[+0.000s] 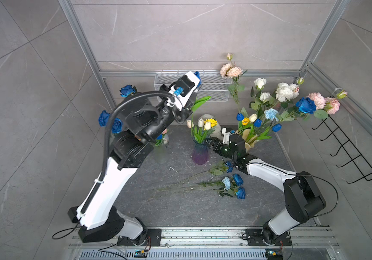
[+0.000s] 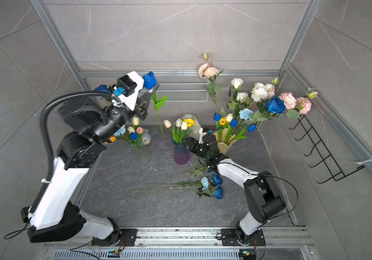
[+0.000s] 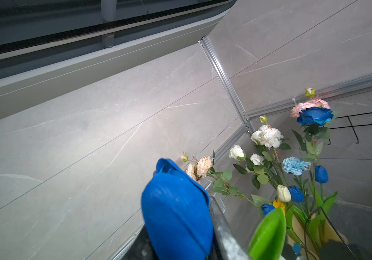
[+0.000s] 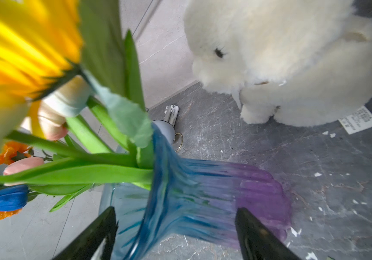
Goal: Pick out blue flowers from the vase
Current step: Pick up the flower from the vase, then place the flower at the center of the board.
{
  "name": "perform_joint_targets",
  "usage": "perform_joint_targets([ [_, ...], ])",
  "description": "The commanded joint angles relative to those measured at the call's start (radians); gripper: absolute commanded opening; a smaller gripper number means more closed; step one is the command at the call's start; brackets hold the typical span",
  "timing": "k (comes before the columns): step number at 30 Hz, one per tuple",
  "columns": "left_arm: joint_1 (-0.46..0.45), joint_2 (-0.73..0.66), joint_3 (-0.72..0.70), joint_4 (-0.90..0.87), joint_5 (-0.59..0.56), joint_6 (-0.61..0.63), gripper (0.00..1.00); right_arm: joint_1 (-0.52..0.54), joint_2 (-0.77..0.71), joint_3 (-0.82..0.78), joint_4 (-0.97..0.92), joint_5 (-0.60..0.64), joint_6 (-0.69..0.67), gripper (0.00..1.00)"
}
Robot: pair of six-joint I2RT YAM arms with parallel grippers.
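Above the tabletop (image 2: 180,209), in a top view, left hand (image 2: 153,90) pinches blue tulip (image 2: 149,80) just under its bud, stem hanging free; it looks light and whippy. Left wrist: bud looks soft, so the stem seems the better hold. Right wrist: right hand (image 4: 176,209) straddles vase (image 4: 203,180) wide, contact unclear.

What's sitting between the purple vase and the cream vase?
The right gripper and its black wrist, jaws flanking the purple vase; both top views show it.

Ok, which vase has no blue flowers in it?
The blue-purple vase in the middle: only white tulips and a sunflower. The clear vase holds a blue tulip; the cream vase several more.
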Motion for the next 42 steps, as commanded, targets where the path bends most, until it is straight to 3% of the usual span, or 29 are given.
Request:
perform_joint_targets([
  [1,-0.003,-0.120,-0.102,-0.095,-0.003,-0.003,0.30,0.009,-0.110,0.083,-0.080,0.016,-0.051,0.85],
  [11,-0.004,-0.343,-0.460,-0.284,-0.136,-0.032,0.26,0.008,-0.340,0.162,-0.332,0.064,-0.155,0.86],
  [16,-0.021,-0.370,-0.634,-0.320,-0.205,-0.020,0.26,0.008,-0.449,0.169,-0.439,0.095,-0.190,0.86],
  [19,-0.075,-0.368,-0.746,-0.288,-0.304,0.048,0.22,0.008,-0.514,0.163,-0.504,0.124,-0.211,0.86],
  [23,-0.215,-0.324,-0.869,-0.223,-0.477,0.189,0.20,0.008,-0.585,0.145,-0.564,0.158,-0.227,0.87],
  [28,-0.326,-0.244,-0.958,-0.171,-0.508,0.221,0.20,0.008,-0.647,0.110,-0.596,0.177,-0.229,0.87],
  [34,-0.366,-0.080,-1.057,0.023,-0.480,0.244,0.23,0.009,-0.688,0.066,-0.611,0.182,-0.227,0.87],
  [42,-0.366,0.201,-1.023,0.221,-0.436,0.297,0.26,0.008,-0.718,0.063,-0.651,0.198,-0.241,0.87],
])
